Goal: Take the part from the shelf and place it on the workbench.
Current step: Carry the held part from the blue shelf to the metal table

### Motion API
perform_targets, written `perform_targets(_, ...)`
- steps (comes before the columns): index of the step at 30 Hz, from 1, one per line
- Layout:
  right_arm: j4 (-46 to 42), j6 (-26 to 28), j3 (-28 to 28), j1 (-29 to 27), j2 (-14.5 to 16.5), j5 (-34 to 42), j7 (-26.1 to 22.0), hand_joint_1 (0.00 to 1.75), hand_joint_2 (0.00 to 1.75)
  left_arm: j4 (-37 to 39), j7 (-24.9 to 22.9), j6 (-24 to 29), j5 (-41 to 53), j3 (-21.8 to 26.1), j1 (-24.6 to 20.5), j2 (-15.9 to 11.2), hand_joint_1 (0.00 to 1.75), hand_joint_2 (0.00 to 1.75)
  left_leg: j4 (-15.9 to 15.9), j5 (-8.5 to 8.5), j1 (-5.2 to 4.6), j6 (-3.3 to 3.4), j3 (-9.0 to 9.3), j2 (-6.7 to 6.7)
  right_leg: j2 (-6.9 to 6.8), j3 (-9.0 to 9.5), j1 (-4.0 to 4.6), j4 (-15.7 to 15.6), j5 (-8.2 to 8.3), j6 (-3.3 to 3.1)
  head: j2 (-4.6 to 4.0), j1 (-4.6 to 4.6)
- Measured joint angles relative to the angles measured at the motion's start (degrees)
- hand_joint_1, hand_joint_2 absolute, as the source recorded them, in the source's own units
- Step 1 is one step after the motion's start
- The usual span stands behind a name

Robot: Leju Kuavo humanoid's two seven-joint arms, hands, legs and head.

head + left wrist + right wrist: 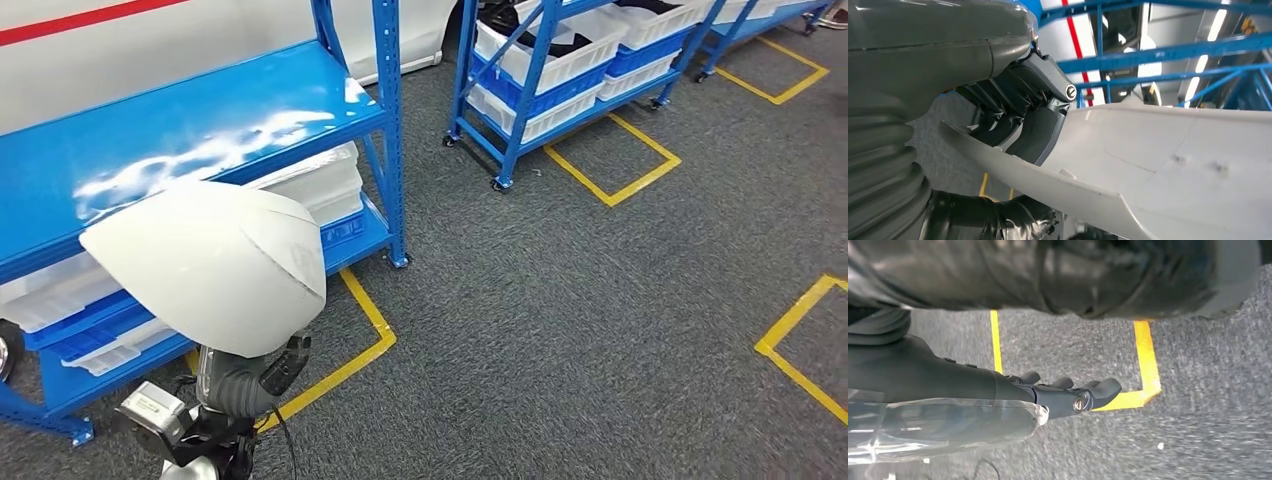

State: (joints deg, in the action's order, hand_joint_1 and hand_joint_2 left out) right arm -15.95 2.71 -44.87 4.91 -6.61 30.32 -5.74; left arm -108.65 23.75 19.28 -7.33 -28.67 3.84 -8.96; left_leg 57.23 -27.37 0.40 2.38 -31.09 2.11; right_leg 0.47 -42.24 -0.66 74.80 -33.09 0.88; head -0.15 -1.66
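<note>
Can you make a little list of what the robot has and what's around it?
part: big white curved shell, off the shelf
left hand: grips the shell's edge
right hand: holds nothing, hangs over the carpet, fingers partly curled
shelf: blue rack beside the shell, white bins on its lower levels
further rack: another blue rack with white bins
floor: grey carpet with yellow tape lines
workbench: can't be made out

Tall blue steel shelf rack [385,130] is crowding the large white curved shell part [215,265] on the left; second blue rack with white bins [560,60] is blocking far ahead. Grey carpet floor [600,300] between them is lying open for passage.
</note>
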Motion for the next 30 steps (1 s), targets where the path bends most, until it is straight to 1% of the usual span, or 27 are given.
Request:
perform_targets(1,0.05,-0.03,-0.01,-0.06,0.01,0.00,-0.01,0.00,0.00,0.00,-0.02,0.04,-0.04,-0.01,-0.03,0.00,1.75,1.75,0.01,-0.03,-0.01,-0.04,-0.01,0.65,-0.24,0.68,-0.08,-0.91,0.95,0.04,0.00,-0.01)
perform_targets(2,0.10,-0.05,-0.02,-0.11,0.01,0.00,-0.02,0.00,0.00,0.00,-0.04,0.09,-0.08,-0.02,-0.08,0.00,1.75,1.75,0.03,-0.08,-0.01,-0.11,0.03,1.22,-0.70,2.43,-0.11,-3.88,2.64,0.00,0.00,-0.01)
perform_targets(3,0.15,-0.07,-0.02,-0.12,0.01,0.00,-0.04,0.00,0.00,0.00,-0.07,0.13,-0.10,-0.03,-0.16,0.01,1.75,1.75,0.04,-0.15,-0.03,-0.23,0.11,1.73,-1.79,4.69,-0.04,-7.86,4.33,-0.13,0.00,-0.01)
perform_targets(4,0.19,-0.07,-0.02,-0.07,0.01,0.00,-0.05,0.00,0.00,0.00,-0.08,0.15,-0.13,-0.04,-0.24,0.01,1.75,1.75,0.16,-0.28,-0.18,-0.44,0.13,2.20,-2.88,6.64,0.24,-11.57,5.46,-0.32,0.00,-0.01)
perform_targets(5,0.22,-0.07,-0.02,0.01,0.00,0.01,-0.07,0.00,0.00,0.01,-0.09,0.18,-0.16,-0.05,-0.33,0.02,1.75,1.75,0.22,-0.39,-0.34,-0.70,0.15,2.69,-3.71,7.91,0.49,-14.15,6.08,-0.60,0.00,0.01)
perform_targets(6,0.25,-0.09,-0.02,0.07,-0.01,0.01,-0.09,0.00,0.00,0.02,-0.09,0.21,-0.19,-0.08,-0.41,0.02,1.75,1.75,0.28,-0.50,-0.49,-0.97,0.16,3.19,-4.12,8.39,0.75,-15.40,6.14,-0.88,0.00,0.03)
perform_targets(7,0.31,-0.11,-0.02,0.08,-0.01,0.02,-0.10,0.00,0.00,0.03,-0.07,0.22,-0.21,-0.14,-0.51,0.02,1.75,1.75,0.31,-0.58,-0.61,-1.27,0.19,3.75,-3.73,8.31,0.97,-15.68,6.07,-1.14,0.00,0.05)
perform_targets(8,0.37,-0.16,-0.02,0.05,-0.01,0.02,-0.10,0.00,0.00,0.04,-0.04,0.23,-0.23,-0.21,-0.65,0.02,1.75,1.75,0.28,-0.70,-0.61,-1.56,0.26,4.25,-3.11,8.27,0.86,-15.76,6.21,-1.49,0.00,0.08)
perform_targets(9,0.43,-0.22,-0.02,0.00,-0.01,0.02,-0.10,0.00,0.00,0.04,0.01,0.25,-0.24,-0.28,-0.81,0.02,1.75,1.75,0.56,-1.05,-0.50,-1.88,0.29,3.97,-2.54,8.32,0.75,-15.94,6.35,-1.78,0.00,0.07)
perform_targets(10,0.48,-0.26,-0.02,-0.02,-0.01,0.02,-0.07,0.00,0.00,0.04,0.07,0.27,-0.26,-0.35,-0.96,0.02,1.75,1.75,1.53,-1.82,-0.37,-2.17,-0.03,3.02,-2.03,8.41,0.60,-16.13,6.50,-2.05,0.00,0.08)
perform_targets(12,0.52,-0.32,-0.02,0.05,-0.01,0.02,-0.02,0.00,0.00,0.07,0.19,0.37,-0.30,-0.42,-1.02,0.01,1.75,1.75,6.74,-4.90,-0.11,-2.62,-2.31,0.17,-1.02,8.49,0.41,-16.35,6.72,-2.64,0.00,0.10)
perform_targets(13,0.54,-0.39,-0.03,0.11,-0.01,-0.02,-0.01,0.00,0.00,0.13,0.25,0.50,-0.31,-0.45,-0.93,0.01,1.75,1.75,10.50,-6.67,-0.08,-2.73,-4.13,-0.78,-0.42,8.42,0.42,-16.30,6.76,-2.83,0.00,0.11)
perform_targets(14,0.54,-0.46,-0.04,0.11,-0.03,-0.11,-0.10,0.00,0.00,0.19,0.27,0.66,-0.31,-0.49,-0.76,0.00,1.75,1.75,13.84,-7.89,-0.07,-2.79,-5.78,-1.22,0.24,8.36,0.45,-16.23,6.79,-2.99,0.00,0.10)
perform_targets(15,0.50,-0.51,-0.07,0.01,-0.06,-0.23,-0.24,0.00,0.00,0.25,0.27,0.84,-0.32,-0.52,-0.55,0.00,1.75,1.75,15.74,-8.15,-0.05,-2.81,-6.78,-1.44,0.95,8.33,0.47,-16.15,6.80,-3.01,0.00,0.10)
perform_targets(16,0.32,-0.48,-0.12,-0.22,-0.11,-0.36,-0.44,0.00,0.00,0.28,0.27,0.98,-0.32,-0.55,-0.35,-0.02,1.75,1.75,15.61,-7.29,-0.03,-2.78,-6.83,-1.59,1.65,8.33,0.48,-16.03,6.79,-3.00,0.00,0.10)
perform_targets(17,0.01,-0.35,-0.16,-0.53,-0.20,-0.44,-0.64,0.00,0.00,0.28,0.26,1.07,-0.32,-0.55,-0.20,-0.04,1.75,1.75,13.40,-5.51,0.02,-2.69,-5.89,-1.82,2.33,8.34,0.47,-15.90,6.76,-2.96,0.00,0.10)
perform_targets(19,-0.89,-0.04,-0.22,-1.20,-0.37,-0.35,-0.85,0.00,0.00,0.28,0.25,0.98,-0.37,-0.55,-0.15,-0.08,1.75,1.75,6.19,-1.84,0.19,-2.44,-2.68,-3.43,3.57,8.21,0.55,-15.47,6.62,-2.72,0.00,0.10)
perform_targets(20,-1.30,0.05,-0.22,-1.47,-0.49,-0.24,-0.89,0.00,0.00,0.28,0.24,0.87,-0.40,-0.57,-0.20,-0.09,1.75,1.75,3.49,-0.93,0.26,-2.31,-1.46,-4.28,4.14,8.00,0.57,-15.26,6.59,-2.48,0.00,0.10)
perform_targets(21,-1.65,0.14,-0.22,-1.71,-0.59,-0.05,-0.92,0.00,0.00,0.28,0.20,0.73,-0.45,-0.61,-0.25,-0.09,1.75,1.75,1.97,-0.66,0.26,-2.18,-0.80,-4.87,4.61,7.75,0.54,-15.11,6.61,-2.19,0.00,0.10)
perform_targets(22,-1.93,0.26,-0.21,-1.98,-0.72,0.22,-0.98,0.00,0.00,0.29,0.15,0.56,-0.51,-0.66,-0.33,-0.09,1.75,1.75,1.54,-0.82,0.16,-2.00,-0.63,-4.91,5.08,7.51,0.51,-15.06,6.71,-1.84,0.00,0.09)
perform_targets(23,-2.18,0.46,-0.20,-2.33,-0.84,0.56,-1.10,0.00,0.00,0.30,0.07,0.34,-0.60,-0.78,-0.55,-0.08,1.75,1.75,1.38,-0.68,0.14,-1.68,-0.59,-4.48,5.47,7.33,0.37,-15.13,6.84,-1.46,0.00,0.09)
perform_targets(24,-2.40,0.68,-0.17,-2.70,-0.93,0.97,-1.27,0.00,0.00,0.31,-0.07,0.07,-0.72,-0.94,-0.90,-0.05,1.75,1.75,1.08,-0.46,0.14,-1.26,-0.52,-3.98,5.29,7.24,0.29,-15.07,6.81,-1.12,0.00,0.08)
perform_targets(25,-2.60,0.88,-0.12,-3.03,-1.00,1.38,-1.44,0.00,0.00,0.32,-0.20,-0.19,-0.81,-1.11,-1.36,-0.03,1.75,1.75,0.77,-0.22,0.16,-0.83,-0.43,-3.46,4.51,6.99,0.30,-14.50,6.31,-0.79,0.00,0.06)
perform_targets(26,-2.78,1.03,-0.04,-3.25,-1.06,1.69,-1.62,0.00,0.00,0.32,-0.33,-0.42,-0.91,-1.27,-1.80,0.02,1.75,1.75,0.46,0.00,0.23,-0.44,-0.37,-2.91,3.34,6.31,0.31,-12.97,5.20,-0.52,0.00,0.04)
perform_targets(28,-3.10,1.70,0.19,-3.51,-1.09,2.29,-1.87,0.00,0.00,0.38,-0.65,-0.75,-1.05,-1.43,-2.22,0.10,1.75,1.75,0.30,0.13,0.11,-0.07,-0.40,-1.70,0.97,3.47,0.28,-6.66,1.56,-0.12,0.00,0.02)
perform_targets(29,-3.45,2.78,0.32,-3.96,-1.07,2.68,-1.84,0.00,0.00,0.42,-0.84,-1.03,-1.10,-1.45,-2.25,0.14,1.75,1.75,0.31,0.10,0.05,0.01,-0.45,-1.03,0.46,1.79,0.21,-3.03,-0.03,0.03,0.00,0.02)
perform_targets(30,-4.78,5.11,0.45,-5.01,-1.21,3.31,-1.23,0.00,0.00,0.45,-1.09,-1.49,-1.10,-1.39,-2.22,0.22,1.75,1.75,0.33,0.05,0.02,0.03,-0.46,-0.38,0.18,0.73,0.12,-0.56,-0.77,0.14,0.00,0.02)
